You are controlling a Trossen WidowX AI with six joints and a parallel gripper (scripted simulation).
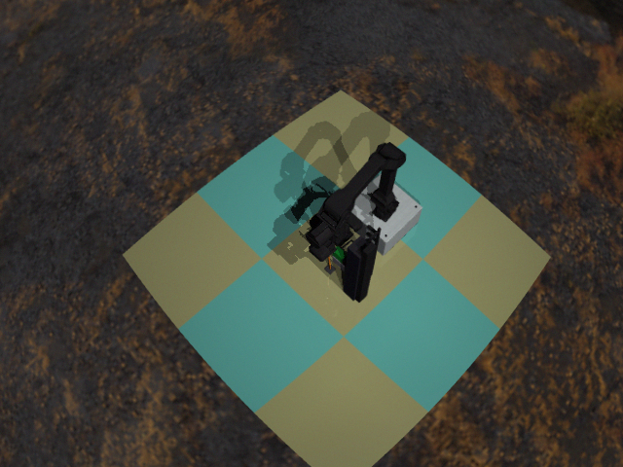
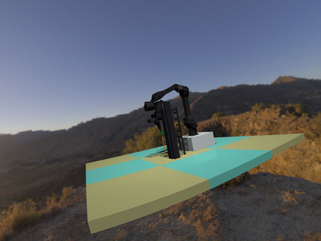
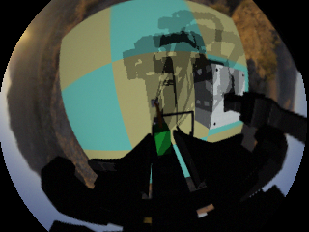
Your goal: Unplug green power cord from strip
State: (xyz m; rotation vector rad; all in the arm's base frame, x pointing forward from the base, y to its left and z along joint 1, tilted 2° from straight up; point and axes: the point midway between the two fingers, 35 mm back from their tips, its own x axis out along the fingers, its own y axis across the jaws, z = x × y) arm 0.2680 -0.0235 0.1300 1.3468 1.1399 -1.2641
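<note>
The power strip [image 1: 359, 273] [image 2: 169, 129] is a tall dark bar standing upright. The green plug [image 1: 339, 252] [image 2: 163, 133] [image 3: 162, 143] is at the strip's side, high above the board; whether it sits in a socket is hidden. A thin orange cord [image 1: 330, 262] [image 2: 164, 145] runs down from near the plug to a small dark foot on the board. My gripper [image 2: 159, 128] [image 3: 161, 133] points down just above the plug, its fingers part-way open. In the wrist view the plug shows between the fingertips, with no grip on it to be seen. In the top view the fingertips are hidden under the wrist.
The arm's white base box [image 1: 402, 223] [image 2: 202, 141] [image 3: 228, 108] stands behind the strip. A thin black ladder-like rack [image 2: 180, 134] rises between the strip and the box. The checkered board [image 1: 297, 302] [image 2: 124, 189] carries them all.
</note>
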